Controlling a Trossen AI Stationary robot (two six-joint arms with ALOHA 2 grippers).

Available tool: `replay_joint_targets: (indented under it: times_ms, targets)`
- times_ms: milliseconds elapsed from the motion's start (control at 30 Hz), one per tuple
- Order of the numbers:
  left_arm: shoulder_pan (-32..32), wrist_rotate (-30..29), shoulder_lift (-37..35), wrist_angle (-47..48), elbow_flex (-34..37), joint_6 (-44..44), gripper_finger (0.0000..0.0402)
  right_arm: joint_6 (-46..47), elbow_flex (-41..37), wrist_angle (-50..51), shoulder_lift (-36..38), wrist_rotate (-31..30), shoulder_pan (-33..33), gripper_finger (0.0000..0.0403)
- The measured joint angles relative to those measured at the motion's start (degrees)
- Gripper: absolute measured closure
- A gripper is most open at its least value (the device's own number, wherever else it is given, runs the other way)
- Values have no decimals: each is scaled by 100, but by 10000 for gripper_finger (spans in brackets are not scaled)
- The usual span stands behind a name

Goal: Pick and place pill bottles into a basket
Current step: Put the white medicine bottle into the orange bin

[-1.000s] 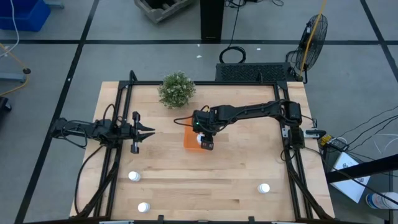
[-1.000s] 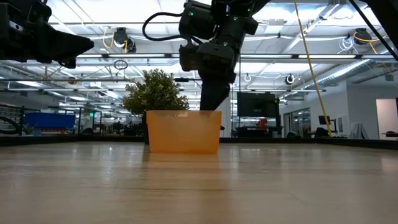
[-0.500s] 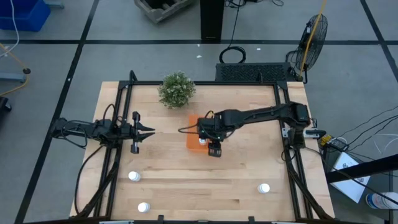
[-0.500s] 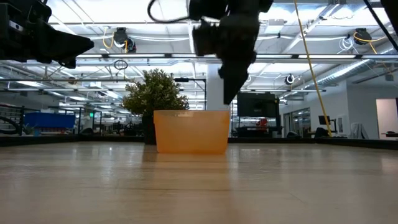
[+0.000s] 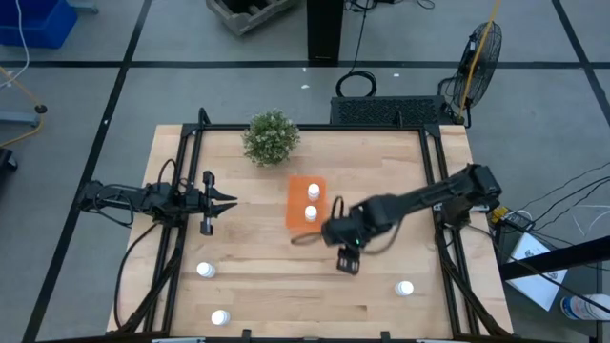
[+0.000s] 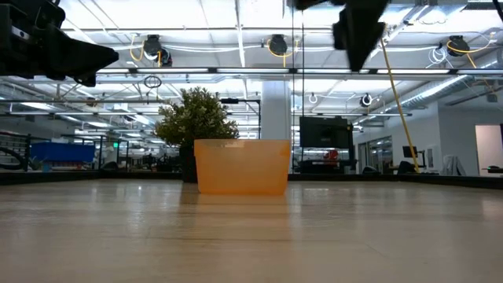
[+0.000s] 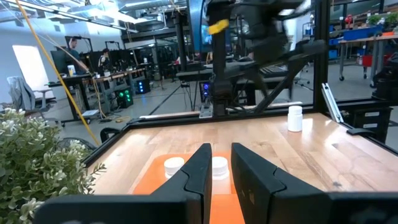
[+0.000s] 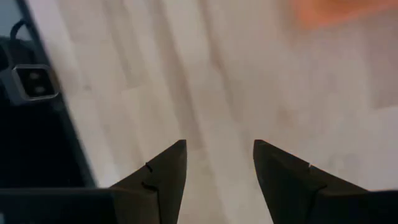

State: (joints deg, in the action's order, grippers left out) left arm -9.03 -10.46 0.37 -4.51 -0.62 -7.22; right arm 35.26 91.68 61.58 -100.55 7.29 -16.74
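The orange basket (image 5: 305,202) stands mid-table and holds two white pill bottles (image 5: 313,191) (image 5: 311,212). It also shows in the low view (image 6: 242,167) and the left wrist view (image 7: 186,180). Three more bottles stand upright on the table: two near left (image 5: 205,271) (image 5: 220,317) and one near right (image 5: 405,288). My right gripper (image 5: 348,263) is open and empty, up off the table between the basket and the near-right bottle; its wrist view (image 8: 219,149) shows bare wood. My left gripper (image 5: 229,202) waits slightly open, left of the basket.
A bushy green potted plant (image 5: 271,137) stands at the far side, just left of the basket. Black frame rails (image 5: 181,238) run along the table's left and right sides. Bare wood lies between the basket and the near bottles.
My right gripper has left the basket, rising and swinging toward the table's near right, empty. The second bottle, which it covered a second ago, now shows in the basket. The basket has slid slightly toward the right.
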Motion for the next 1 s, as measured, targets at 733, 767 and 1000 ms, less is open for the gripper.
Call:
replay_joint_targets:
  times_ms: [733, 767, 1000]
  targets:
    - [-1, 0, 2, 0, 0, 0, 334, 4544, -1095, -133, -136, -1126, -2130, 116]
    - [0, 0, 1, 1, 0, 0, 334, 4654, -1095, -62, -123, -1014, -2153, 112]
    - [0, 0, 2, 1, 0, 0, 334, 5408, -1095, 484, -81, -573, -2399, 108]
